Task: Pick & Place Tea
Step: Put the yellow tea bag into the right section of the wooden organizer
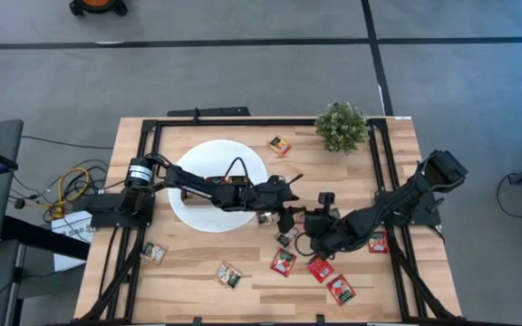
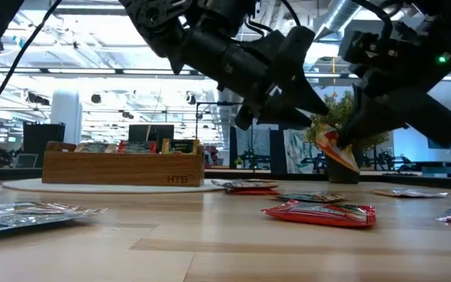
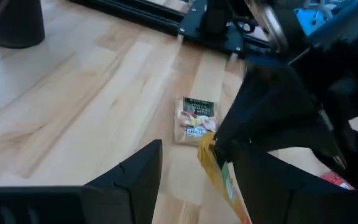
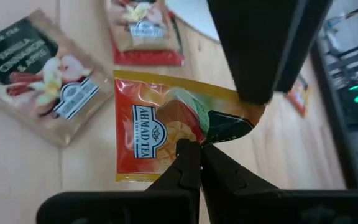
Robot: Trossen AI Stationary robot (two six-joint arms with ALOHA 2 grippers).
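Two arms meet over the middle of the bench [image 1: 188, 272], just right of the white disc [image 1: 198, 158]

- Right gripper [image 4: 194, 158]: fingers pressed together, pinching an orange-yellow sachet [image 4: 160, 134] by one edge; in the low view that sachet [image 2: 337, 149] hangs tilted, clear of the wood
- Left gripper [image 3: 194, 158]: fingers spread, set either side of the hanging orange-yellow sachet [image 3: 219, 174]; whether they touch it cannot be told
- Brown sachet [image 3: 196, 119]: flat on the bench beyond the left gripper; in the right wrist view it [image 4: 39, 74] lies beside the held one
- Red-edged sachet [image 4: 143, 31]: flat on the bench, near the brown one
- Red sachets [image 1: 314, 270]: several lying flat in a loose cluster toward the bench's front right, below the right arm
- Further sachets: one near the potted plant [image 1: 279, 145], two toward the front left [image 1: 154, 253] [image 1: 229, 274]
- Wooden tray [image 2: 124, 167]: sits on the white disc, sachets standing in its compartments
- Potted plant [image 1: 341, 127]: upright near the bench's far right corner
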